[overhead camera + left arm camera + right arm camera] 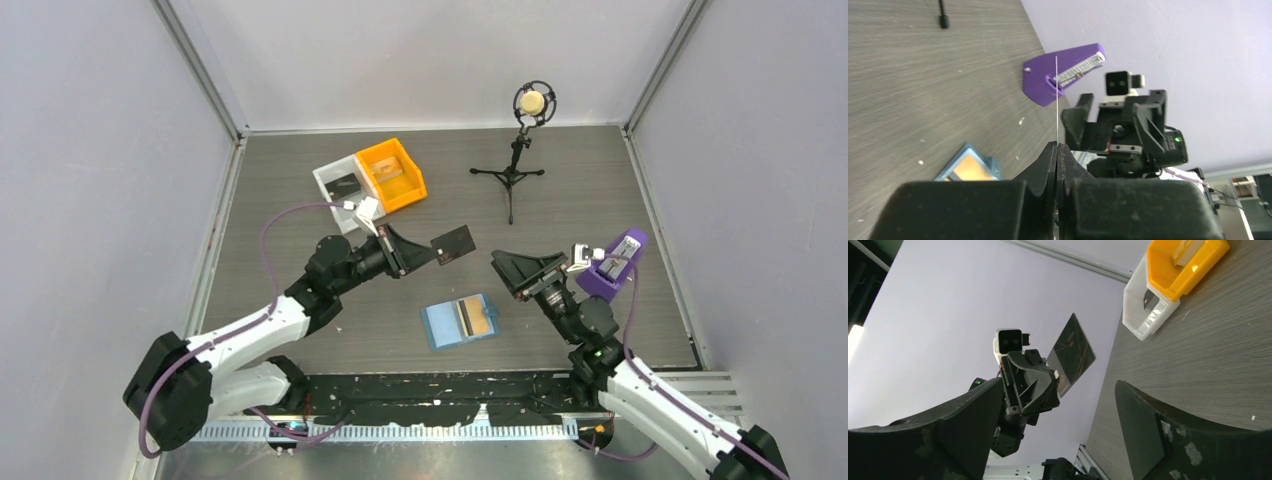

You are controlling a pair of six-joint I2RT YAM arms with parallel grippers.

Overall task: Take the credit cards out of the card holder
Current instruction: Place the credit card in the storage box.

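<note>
The light-blue card holder (pixel 440 325) lies open on the table between the two arms, a tan credit card (pixel 480 317) showing in its right half. My left gripper (pixel 432 252) is shut on one end of a black credit card (pixel 454 244), held in the air above and behind the holder. In the left wrist view the jaws (pixel 1057 146) meet on the card's thin edge (pixel 1056 95). My right gripper (pixel 506 277) stands open and empty just right of that card. In the right wrist view the black card (pixel 1074 351) sticks up from the left gripper.
A white bin (pixel 333 180) and an orange bin (pixel 392 172) sit side by side at the back left. A microphone on a tripod (pixel 516 160) stands at the back. A purple wedge stand (pixel 612 268) rests beside the right arm.
</note>
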